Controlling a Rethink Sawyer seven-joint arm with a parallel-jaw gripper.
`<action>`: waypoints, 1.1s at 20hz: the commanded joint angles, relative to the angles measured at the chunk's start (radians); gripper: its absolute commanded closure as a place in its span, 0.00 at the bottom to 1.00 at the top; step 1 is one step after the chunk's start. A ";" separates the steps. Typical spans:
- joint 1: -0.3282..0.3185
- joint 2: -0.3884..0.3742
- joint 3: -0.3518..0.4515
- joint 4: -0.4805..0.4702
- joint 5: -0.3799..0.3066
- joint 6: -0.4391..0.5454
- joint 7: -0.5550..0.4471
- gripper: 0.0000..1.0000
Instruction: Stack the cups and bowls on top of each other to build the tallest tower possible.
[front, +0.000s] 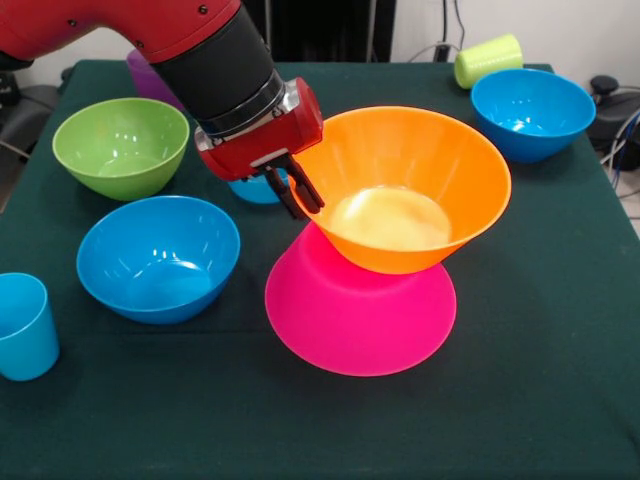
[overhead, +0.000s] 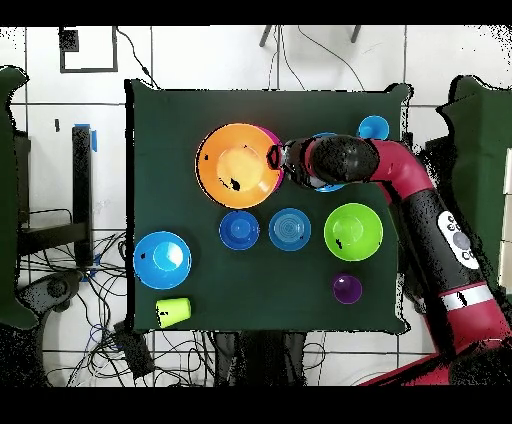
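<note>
Green-clothed table (front: 560, 400) bore an upright orange bowl (front: 440, 170) on an upturned pink bowl (front: 360, 320); gripper (front: 297, 190) clamped its rim, apparently light, stiff, slippery plastic.

Bright, even light from above leaves soft shadows on the dark cloth (front: 560, 300) and white glare patches inside the glossy orange bowl (front: 400, 185), all sharply focused.

Robotics lab. Red and black robot arm (overhead: 420, 190) over table with dark green cloth (front: 540, 400). Pale tiled floor (overhead: 180, 60), loose black cables (overhead: 110, 330) tangled at table's 7 o'clock in overhead view. Plain white wall (front: 560, 25) behind.
</note>
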 joint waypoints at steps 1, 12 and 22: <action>0.012 0.039 -0.086 -0.053 -0.033 0.096 -0.329 1.00; 0.007 0.037 -0.080 -0.044 -0.032 0.087 -0.327 0.00; 0.003 0.041 -0.078 -0.041 -0.032 0.088 -0.332 0.00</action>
